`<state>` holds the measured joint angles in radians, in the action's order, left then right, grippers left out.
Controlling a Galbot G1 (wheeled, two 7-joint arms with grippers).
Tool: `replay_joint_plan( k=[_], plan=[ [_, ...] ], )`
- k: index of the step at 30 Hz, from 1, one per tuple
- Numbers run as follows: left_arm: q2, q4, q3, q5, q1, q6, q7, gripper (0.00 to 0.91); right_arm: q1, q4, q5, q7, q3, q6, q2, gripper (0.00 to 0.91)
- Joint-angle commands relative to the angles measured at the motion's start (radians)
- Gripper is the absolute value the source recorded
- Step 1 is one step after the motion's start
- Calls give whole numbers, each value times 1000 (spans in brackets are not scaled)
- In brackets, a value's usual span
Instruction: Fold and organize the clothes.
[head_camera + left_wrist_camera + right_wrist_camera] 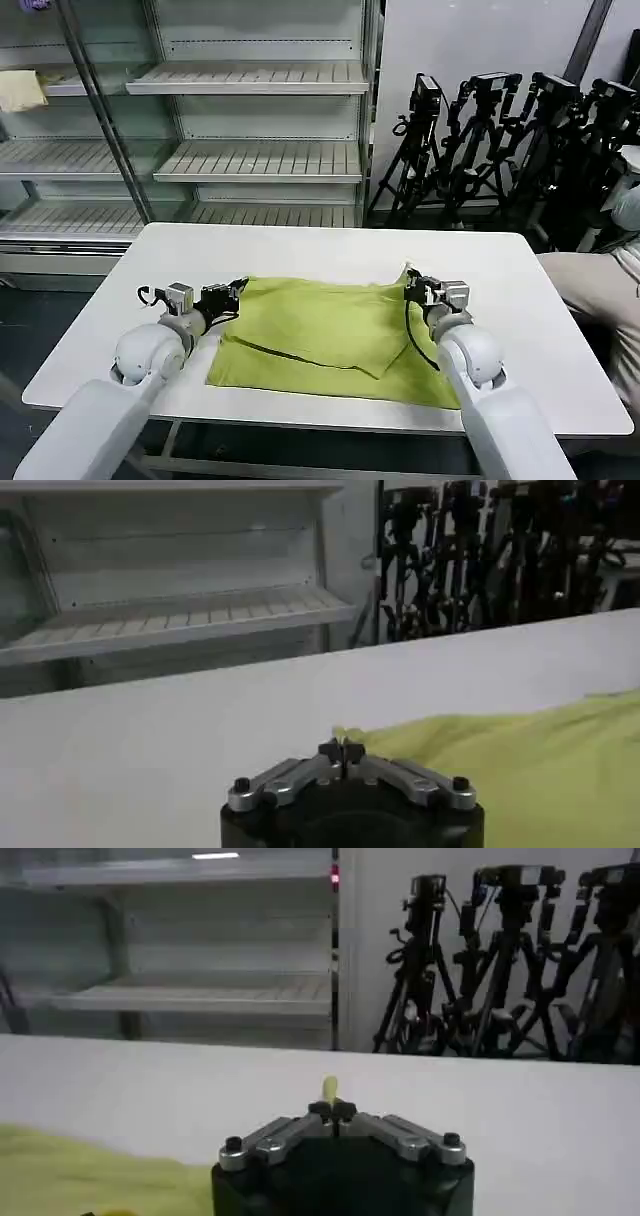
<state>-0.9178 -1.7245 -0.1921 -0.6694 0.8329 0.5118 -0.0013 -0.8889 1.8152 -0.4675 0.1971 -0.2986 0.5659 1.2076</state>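
The lime-green shirt (pixel 330 335) lay on the white table (pixel 300 250), partly folded, with an upper layer turned over a wider lower layer. It sat near the front edge of the table, in the middle, and its far edge ran between the two grippers.

The left gripper (pixel 240 290) was at the far left corner of the shirt, about 10 o'clock from the middle of the cloth. In the left wrist view its fingers (pixel 340 752) were pressed together, and a small point of green fabric came out between them, so it was pinching the corner of the shirt (pixel 520 770). The cloth spread away from the gripper (pixel 341 750) over the table (pixel 200 730).

The right gripper (pixel 410 286) was at the far right corner, about 2 o'clock from the middle of the cloth. There the corner stood up a little above the table. In the right wrist view the gripper (pixel 333 1110) was also closed tight, with a thin strip of green fabric standing up between the fingertips (pixel 344 1110). More of the shirt (pixel 80 1168) lay low beside it.

Behind the table stood empty metal shelves (pixel 250 160), at 12 o'clock, and a group of black tripods (pixel 500 140) at about 1 o'clock. A small pale yellow cloth (pixel 20 90) lay on a shelf at far 10 o'clock.
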Motion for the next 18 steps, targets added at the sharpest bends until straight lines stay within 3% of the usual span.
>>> replay_joint_plan(
  k=[1,8,18],
  plan=[
    [25,-104,-85,-16,122,-9,5,10,-188,218,-8,9,-36,-8,-32,0],
    [36,-161,-107,-19,182,-7,9,10,-302,306,-3,3,-107,-11,-49,0],
    [35,-214,-174,-17,299,-4,23,10,-374,320,5,-16,-146,-26,-53,0]
  ],
)
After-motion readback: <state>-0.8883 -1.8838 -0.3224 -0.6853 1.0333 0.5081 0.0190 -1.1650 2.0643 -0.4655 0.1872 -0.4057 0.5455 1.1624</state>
